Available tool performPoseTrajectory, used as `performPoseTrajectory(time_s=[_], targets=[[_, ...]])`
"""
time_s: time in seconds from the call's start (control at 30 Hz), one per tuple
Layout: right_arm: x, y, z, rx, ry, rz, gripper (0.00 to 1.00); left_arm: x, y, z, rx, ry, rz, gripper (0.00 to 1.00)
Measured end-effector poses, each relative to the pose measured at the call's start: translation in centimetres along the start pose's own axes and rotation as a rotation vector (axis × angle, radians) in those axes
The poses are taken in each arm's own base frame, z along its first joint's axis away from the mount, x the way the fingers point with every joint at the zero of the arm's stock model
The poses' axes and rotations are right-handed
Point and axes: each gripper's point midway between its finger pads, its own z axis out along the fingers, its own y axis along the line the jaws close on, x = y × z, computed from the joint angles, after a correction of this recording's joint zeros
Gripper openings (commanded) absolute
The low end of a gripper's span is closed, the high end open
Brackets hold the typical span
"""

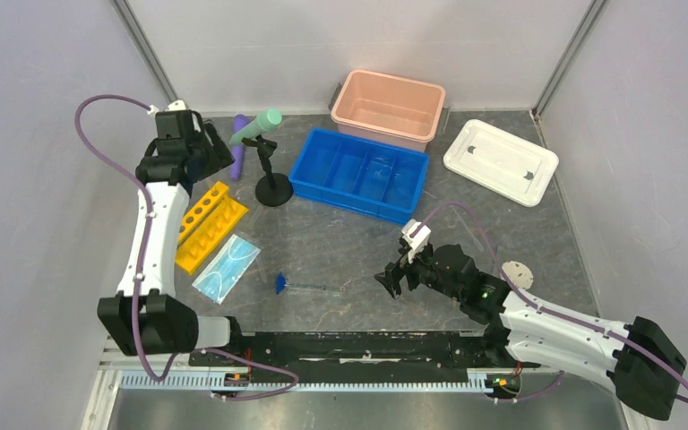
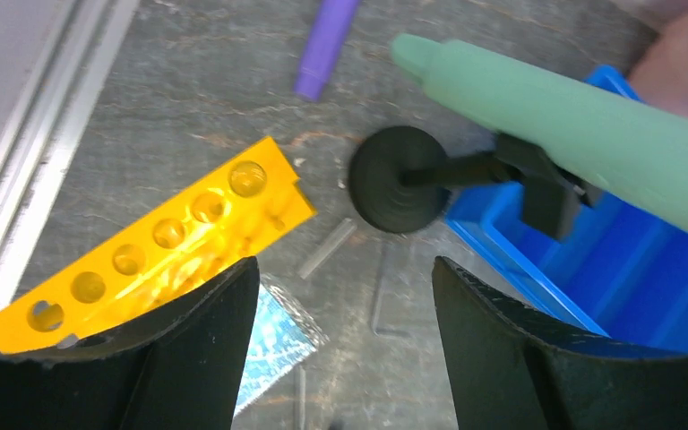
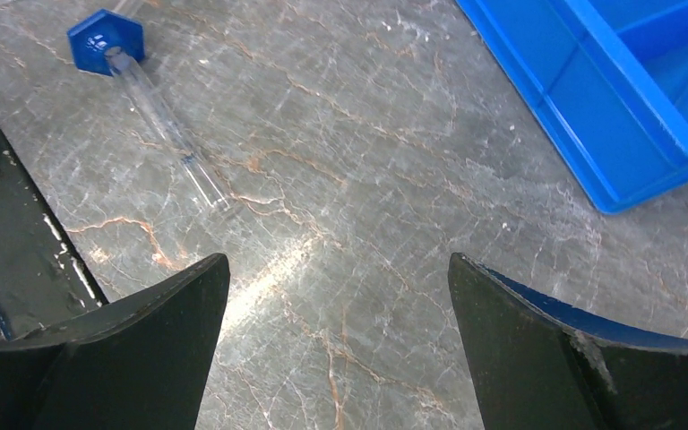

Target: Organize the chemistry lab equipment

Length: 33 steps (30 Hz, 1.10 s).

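Nearest us the right gripper [image 3: 339, 269] hangs wide open, the tiny blue funnel [image 3: 105, 36] and thin rod [image 3: 166, 125] touching just left of it, the light-blue mask [image 1: 227, 268] and yellow holed tube rack [image 1: 208, 222] beyond. Farther back the left gripper [image 2: 345, 269], open and holding nothing, hovers by the black clamp stand [image 1: 274, 190], whose clamp grips the tilted mint-green tube [image 1: 255, 128] (the purple tube [image 2: 327, 45] shows only partly). We see bare floors in the blue divided tray [image 1: 349, 199] and pink bin [image 1: 381, 130].

Yellow rack [image 1: 208, 224], mint-green tube [image 1: 255, 127] — grey veined table [image 1: 349, 242]
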Motion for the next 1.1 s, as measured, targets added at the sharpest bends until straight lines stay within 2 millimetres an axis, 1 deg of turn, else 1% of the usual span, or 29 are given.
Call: performPoseTrajectory(time_s=[0.1,0.17,0.3,0.47,0.6,0.7,0.83,1.0,1.1], targets=[[0.7,-0.4,0.2,0.026,0.033,0.021,0.98,0.3,-1.3,-2.0,0.086,-0.005,-0.002,0.76],[0.9,-0.5,0.3,0.037,0.055,0.035,0.98,1.4,-1.9,-3.0,0.133,0.010,0.005,0.75],[0.6,-0.5,0.8,0.050,0.081,0.065,0.98,4.4,-2.8,-4.4,0.205,0.077,0.027,0.73],[-0.2,-0.2,1.5,0.060,0.098,0.114,0.98,9.4,-3.6,-5.6,0.259,0.163,0.077,0.70],[-0.6,-0.1,1.8,0.061,0.096,0.145,0.98,14.0,-3.8,-5.6,0.280,0.265,0.102,0.69],[-0.5,0.0,1.8,0.062,0.100,0.153,0.98,18.1,-3.7,-5.3,0.266,0.368,0.106,0.67],[-0.5,-0.1,1.8,0.063,0.099,0.152,0.98,22.4,-3.2,-5.2,0.232,0.475,0.089,0.63],[-0.8,-0.1,1.8,0.064,0.093,0.145,0.98,24.8,-2.5,-5.1,0.168,0.515,0.061,0.61],[-1.1,-0.1,1.7,0.063,0.081,0.144,0.98,26.0,-1.8,-5.0,0.129,0.524,0.050,0.57]])
